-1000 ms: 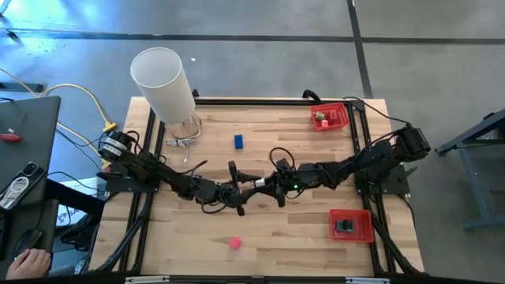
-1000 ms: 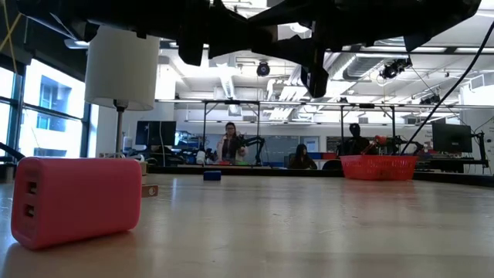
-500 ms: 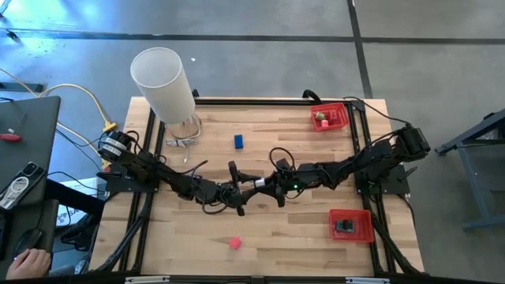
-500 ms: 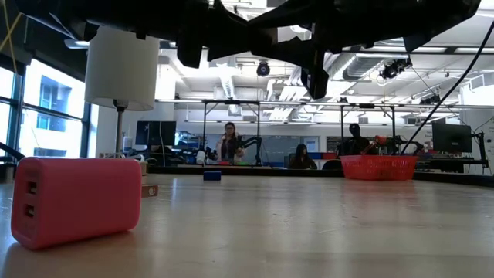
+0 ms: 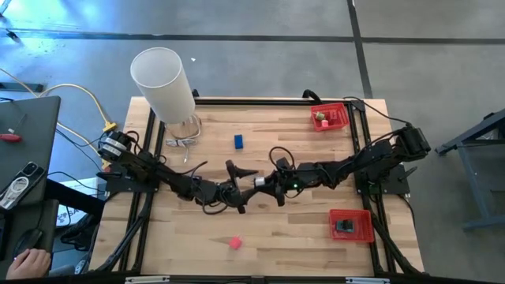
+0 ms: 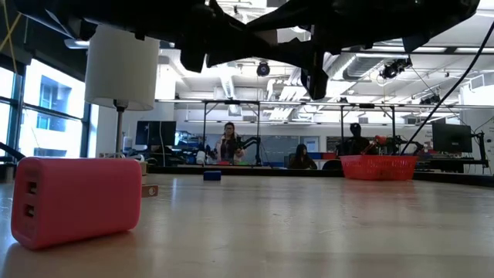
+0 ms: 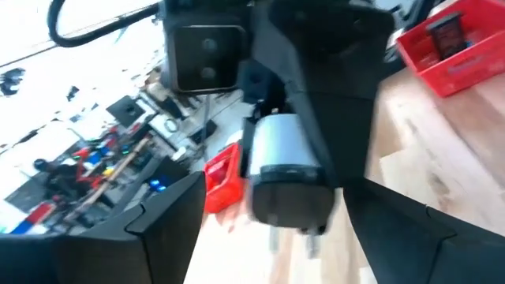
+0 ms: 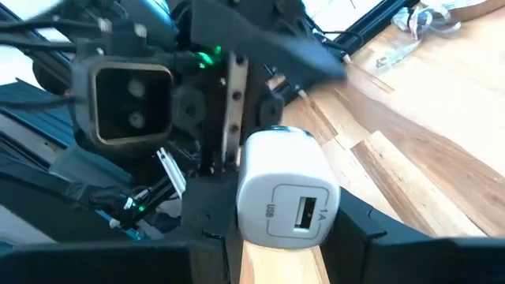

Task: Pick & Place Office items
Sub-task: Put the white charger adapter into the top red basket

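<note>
Both arms meet over the table's middle. My right gripper (image 5: 267, 183) (image 8: 288, 241) is shut on a white USB charger (image 8: 288, 189) (image 5: 258, 182). My left gripper (image 5: 240, 188) (image 7: 288, 237) faces it, open, with a finger on either side of the charger (image 7: 288, 173) and clear of it. The charger's prongs point at the left gripper. A blue piece (image 5: 238, 141) lies flat toward the far edge. A pink charger (image 5: 234, 243) (image 6: 76, 201) lies flat near the near edge. My right gripper pinches the white charger's body (image 8: 260, 225) between its two fingers, coming level from the table's right side. The USB-port face (image 8: 304, 213) looks back at the wrist. The charger is lifted clear of the table, its prongs (image 7: 309, 246) pointing toward the table's left.
A tall white cylinder (image 5: 163, 85) stands at the far left corner with a clear item (image 5: 181, 143) beside it. One red tray (image 5: 330, 117) holding small pieces sits at the far right. Another red tray (image 5: 351, 226) with a black piece sits near right. Bare wood lies between.
My left gripper has opened wider in place. In the high view its far finger now slants toward the charger. The right gripper and the charger have kept still.
</note>
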{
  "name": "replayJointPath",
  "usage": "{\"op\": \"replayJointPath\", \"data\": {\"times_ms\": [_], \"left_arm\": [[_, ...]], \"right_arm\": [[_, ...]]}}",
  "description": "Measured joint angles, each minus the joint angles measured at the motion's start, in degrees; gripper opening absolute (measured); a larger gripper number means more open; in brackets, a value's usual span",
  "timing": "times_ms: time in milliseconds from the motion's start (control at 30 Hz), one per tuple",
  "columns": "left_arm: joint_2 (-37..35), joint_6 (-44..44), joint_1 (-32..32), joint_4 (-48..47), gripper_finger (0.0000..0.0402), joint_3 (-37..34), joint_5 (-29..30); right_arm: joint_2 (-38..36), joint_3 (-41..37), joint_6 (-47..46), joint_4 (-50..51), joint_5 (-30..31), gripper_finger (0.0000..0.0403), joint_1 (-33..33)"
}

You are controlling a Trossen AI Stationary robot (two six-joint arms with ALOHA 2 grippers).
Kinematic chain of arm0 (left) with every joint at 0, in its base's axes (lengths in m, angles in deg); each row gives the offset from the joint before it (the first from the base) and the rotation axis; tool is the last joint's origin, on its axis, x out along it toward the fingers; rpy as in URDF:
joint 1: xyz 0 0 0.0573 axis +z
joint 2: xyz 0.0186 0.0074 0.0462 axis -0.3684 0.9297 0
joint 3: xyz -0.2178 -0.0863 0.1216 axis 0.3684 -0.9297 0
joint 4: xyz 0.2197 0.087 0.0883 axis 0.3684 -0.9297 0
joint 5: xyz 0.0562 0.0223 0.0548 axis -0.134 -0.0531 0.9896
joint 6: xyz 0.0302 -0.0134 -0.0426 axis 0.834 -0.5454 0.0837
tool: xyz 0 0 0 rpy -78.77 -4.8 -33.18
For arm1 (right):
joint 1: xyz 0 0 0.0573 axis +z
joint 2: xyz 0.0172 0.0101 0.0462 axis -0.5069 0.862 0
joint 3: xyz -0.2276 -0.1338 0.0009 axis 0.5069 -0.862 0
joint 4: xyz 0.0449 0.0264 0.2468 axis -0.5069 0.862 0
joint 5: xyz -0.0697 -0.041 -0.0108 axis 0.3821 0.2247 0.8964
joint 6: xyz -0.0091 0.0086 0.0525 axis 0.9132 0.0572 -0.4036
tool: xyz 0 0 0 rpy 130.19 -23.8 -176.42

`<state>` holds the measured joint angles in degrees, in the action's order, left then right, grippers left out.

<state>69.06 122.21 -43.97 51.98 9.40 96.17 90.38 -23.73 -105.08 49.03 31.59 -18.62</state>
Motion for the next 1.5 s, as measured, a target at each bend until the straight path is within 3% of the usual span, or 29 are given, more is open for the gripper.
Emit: {"op": "replayJointPath", "data": {"times_ms": [167, 500, 733, 1067, 1500], "left_arm": [[0.0, 0.1, -1.6, 2.9, 0.0294, -0.1, 3.9], [0.0, -6.8, -4.6, 3.3, 0.0294, -0.1, 5.5], [0.1, -6.3, -7.9, 3.3, 0.0294, -0.1, 12.6], [0.0, -12.6, -11.3, 7.0, 0.0294, 0.0, 11.2], [0.0, -19.5, -12.9, 7.0, 0.0294, 0.0, 11.6]], "right_arm": [[0.0, 0.0, 0.3, 1.7, 0.4, 0.0112, 0.2], [-0.1, 0.0, 2.4, 3.0, -0.5, 0.0112, 0.2], [-0.1, 0.0, 7.2, 4.4, 1.4, 0.0112, 0.3], [-2.2, -0.1, 9.8, 14.7, 11.9, 0.0112, 0.2], [-12.7, -0.1, 11.1, 33.6, 20.7, 0.0113, 0.2]]}}
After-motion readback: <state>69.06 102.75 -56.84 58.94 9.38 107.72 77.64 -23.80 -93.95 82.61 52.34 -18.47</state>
